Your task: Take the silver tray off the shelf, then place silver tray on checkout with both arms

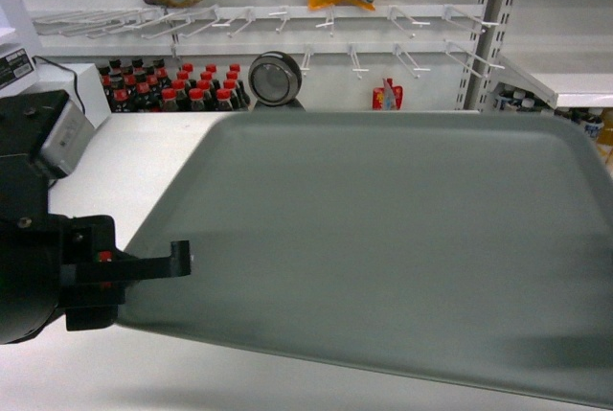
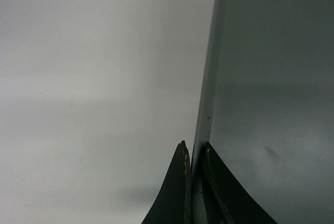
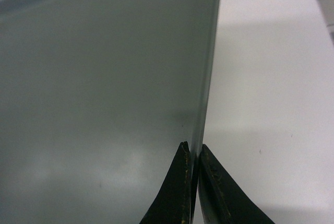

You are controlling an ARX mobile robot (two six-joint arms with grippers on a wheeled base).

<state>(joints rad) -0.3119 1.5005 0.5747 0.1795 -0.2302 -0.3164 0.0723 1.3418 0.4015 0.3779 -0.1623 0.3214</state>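
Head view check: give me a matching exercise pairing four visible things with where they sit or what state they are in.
Things:
1. flat grey-green silver tray
2. black round scanner
3. left gripper
4. dark red-capped bottles

Places or states:
A. behind the white checkout counter, at left
B. shut on the tray's left rim
C. held over the counter
D. at the counter's far edge

Pairs: 1-C, 2-D, 3-B, 4-A

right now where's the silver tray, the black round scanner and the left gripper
silver tray (image 1: 383, 239), head view, middle of its flat surface
black round scanner (image 1: 275, 78), head view, its round face
left gripper (image 2: 194, 153), left wrist view, between the fingertips at the tray's rim
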